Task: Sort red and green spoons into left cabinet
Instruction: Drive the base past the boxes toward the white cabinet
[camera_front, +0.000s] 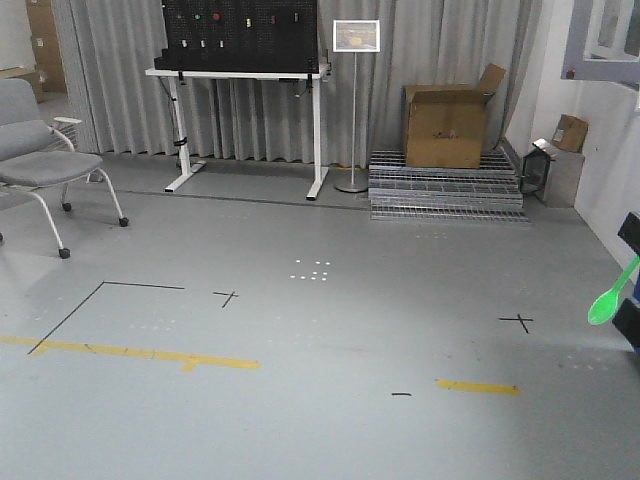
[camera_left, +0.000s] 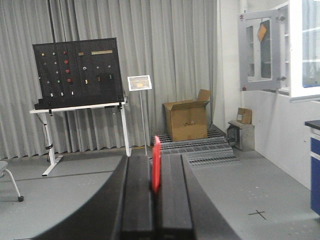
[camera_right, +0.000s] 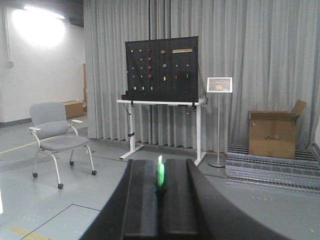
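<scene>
— Red spoon (camera_left: 156, 150), where is it sitting now?
— It is standing on edge between the two black fingers (camera_left: 137, 200) of the left gripper (camera_left: 155, 165). The jaws are pressing together on it, and one end is reaching out past the fingertips.
— And the green spoon (camera_front: 612, 295)?
— The right gripper (camera_right: 160, 167) is pinching it in the same way. In the front view its bowl is hanging down and to the left at the right edge, above the grey floor (camera_front: 320, 350).
— Is the cabinet (camera_left: 304, 50) showing?
— Yes, the left wrist view is showing it at the right, grey-white, with one door (camera_left: 260, 50) standing open. It is staying well apart from the red spoon.
— What is standing behind?
— A white table (camera_front: 240, 73) is carrying a black pegboard (camera_front: 240, 35), and a cardboard box (camera_front: 445, 125) is sitting near a sign stand (camera_front: 355, 100).
</scene>
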